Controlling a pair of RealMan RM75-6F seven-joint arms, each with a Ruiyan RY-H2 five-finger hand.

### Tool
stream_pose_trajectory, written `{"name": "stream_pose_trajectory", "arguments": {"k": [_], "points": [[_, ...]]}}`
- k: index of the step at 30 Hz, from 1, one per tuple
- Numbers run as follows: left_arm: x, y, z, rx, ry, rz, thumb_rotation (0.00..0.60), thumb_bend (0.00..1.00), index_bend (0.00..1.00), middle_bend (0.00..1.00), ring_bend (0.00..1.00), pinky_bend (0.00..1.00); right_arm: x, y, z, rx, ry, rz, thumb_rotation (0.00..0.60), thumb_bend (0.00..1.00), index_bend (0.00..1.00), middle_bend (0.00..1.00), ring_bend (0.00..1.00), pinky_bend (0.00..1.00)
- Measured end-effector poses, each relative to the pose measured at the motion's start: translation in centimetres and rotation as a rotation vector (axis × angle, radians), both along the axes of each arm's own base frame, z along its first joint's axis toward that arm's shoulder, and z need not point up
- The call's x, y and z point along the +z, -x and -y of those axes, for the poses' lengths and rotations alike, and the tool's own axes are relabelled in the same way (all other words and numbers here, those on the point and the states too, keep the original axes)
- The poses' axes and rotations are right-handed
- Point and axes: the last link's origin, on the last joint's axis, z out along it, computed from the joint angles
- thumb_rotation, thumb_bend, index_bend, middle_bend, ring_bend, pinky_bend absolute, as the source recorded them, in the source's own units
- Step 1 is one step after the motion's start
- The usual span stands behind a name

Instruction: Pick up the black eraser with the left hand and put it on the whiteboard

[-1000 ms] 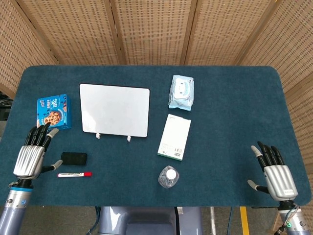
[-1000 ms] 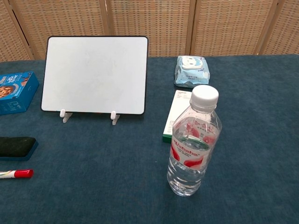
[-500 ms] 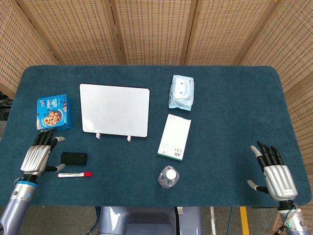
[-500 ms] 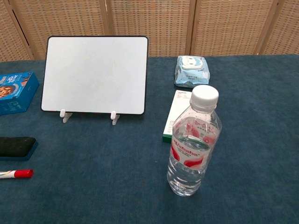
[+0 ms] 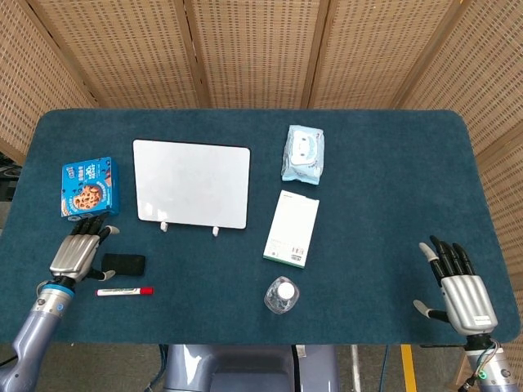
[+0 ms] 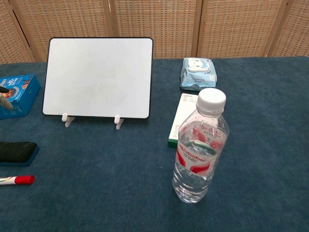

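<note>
The black eraser (image 5: 123, 264) lies flat on the blue desk (image 5: 376, 188), near its front left corner, just behind a red-capped marker (image 5: 123, 291) and in front of the whiteboard (image 5: 192, 183), which stands tilted on two small white feet. The left hand (image 5: 77, 255) hovers just left of the eraser, back upward, its fingers (image 5: 88, 231) apart and holding nothing; whether the thumb touches the eraser is hard to tell from above. The right hand (image 5: 459, 287) hovers open near the front right corner, fingers spread, well apart from everything. A blue cookie box (image 5: 89, 186) sits left of the whiteboard. To its right are a pack of wipes (image 5: 303, 153), a white carton (image 5: 292, 228) and a capped water bottle (image 5: 282, 296).
</note>
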Motion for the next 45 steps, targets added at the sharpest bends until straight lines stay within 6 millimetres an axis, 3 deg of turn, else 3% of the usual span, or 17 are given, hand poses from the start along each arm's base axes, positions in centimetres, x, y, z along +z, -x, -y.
{"name": "stream_pose_trajectory", "arguments": {"k": [12,22,45], "points": [[-0.4,-0.4,0.2,-0.024,0.043,-0.083,0.6,0.02,0.26,0.0,0.0,0.0,0.3,0.1,0.0,0.004,0.008,0.012,0.6,0.05,0.03,0.0,0.0,0.0],[-1.7,0.5,0.7,-0.049,0.052,-0.156,0.6,0.02,0.26,0.0,0.0,0.0,0.4,0.1,0.0,0.005,0.016,0.02,0.6,0.05,0.03,0.0,0.0,0.0],[-3.7,1.0,0.6,-0.06,0.053,-0.185,0.6,0.03,0.3,0.0,0.0,0.0,0.6,0.1,0.1,0.006,0.023,0.026,0.6,0.05,0.03,0.0,0.0,0.0]]}}
